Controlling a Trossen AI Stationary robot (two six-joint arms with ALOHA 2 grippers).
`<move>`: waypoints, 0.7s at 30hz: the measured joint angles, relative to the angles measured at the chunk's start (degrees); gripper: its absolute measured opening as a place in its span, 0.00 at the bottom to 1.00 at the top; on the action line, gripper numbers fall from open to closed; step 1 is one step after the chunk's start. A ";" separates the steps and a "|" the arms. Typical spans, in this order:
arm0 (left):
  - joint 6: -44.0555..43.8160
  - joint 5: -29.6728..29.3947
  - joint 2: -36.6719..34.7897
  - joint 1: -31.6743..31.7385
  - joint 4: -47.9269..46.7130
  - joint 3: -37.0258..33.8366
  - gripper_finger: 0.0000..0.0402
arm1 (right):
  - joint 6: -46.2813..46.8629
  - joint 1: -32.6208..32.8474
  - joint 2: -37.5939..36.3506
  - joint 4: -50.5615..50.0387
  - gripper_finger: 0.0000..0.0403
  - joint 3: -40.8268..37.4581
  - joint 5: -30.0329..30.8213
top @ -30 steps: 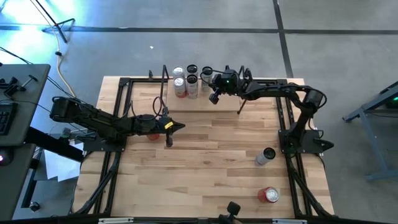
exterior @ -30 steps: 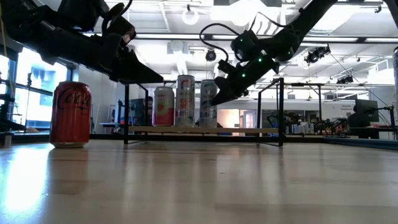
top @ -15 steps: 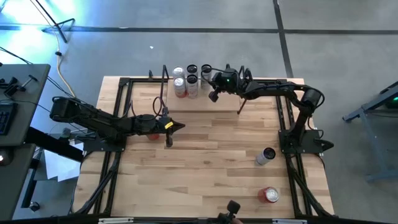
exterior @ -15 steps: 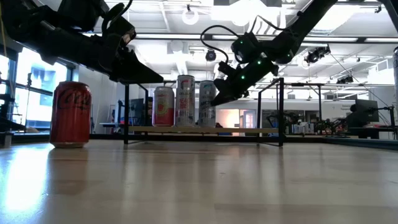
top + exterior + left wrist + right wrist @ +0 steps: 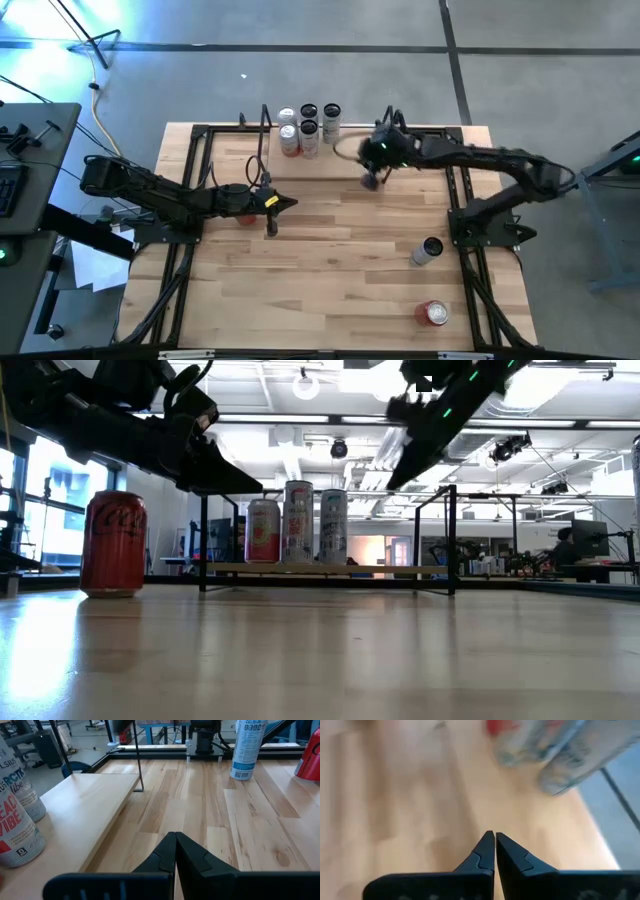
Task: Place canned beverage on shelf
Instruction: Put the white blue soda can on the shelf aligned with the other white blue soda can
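The shelf (image 5: 320, 168) is a light plank with black uprights along the table's far side. Several cans (image 5: 308, 128) stand upright on its left end, and in the low view (image 5: 298, 525) they stand in a row. My right gripper (image 5: 370, 183) hangs shut and empty above the shelf's right part, clear of the cans (image 5: 555, 745). My left gripper (image 5: 290, 204) is shut and empty over the table's left middle, pointing right. A red cola can (image 5: 113, 545) stands on the table under the left arm. A tall white can (image 5: 428, 250) and a red can (image 5: 435, 313) stand at the near right.
Black frame rails (image 5: 190, 200) run along the table's left and right sides. The shelf's right upright (image 5: 452, 540) stands near my right gripper. Bare tabletop (image 5: 340, 260) lies between the arms and the near edge. The shelf's right half (image 5: 85, 805) is bare.
My right gripper has risen and swung away from the cans on the shelf, toward the table's right and near side, tipping as it went. It has stayed shut. The cans have not moved.
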 joint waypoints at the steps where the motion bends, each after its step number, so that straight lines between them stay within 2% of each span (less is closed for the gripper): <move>1: 0.02 0.00 0.01 0.00 0.00 0.00 0.00 | 1.04 2.01 -1.99 -2.95 0.00 0.00 0.71; 7: 0.04 0.00 0.01 0.02 0.05 0.00 0.00 | 8.36 15.69 -10.30 -17.96 0.00 0.00 7.48; 11: 0.04 0.00 0.00 0.02 0.07 0.00 0.00 | 16.31 24.27 -12.20 -27.50 0.05 0.29 8.65; 15: 0.04 0.00 0.01 0.02 0.06 0.00 0.00 | 25.90 31.01 -11.23 -40.26 0.20 4.14 9.07; 21: 0.04 0.00 0.00 0.02 -0.11 0.00 0.00 | 38.99 37.66 -7.43 -55.75 0.53 12.68 9.71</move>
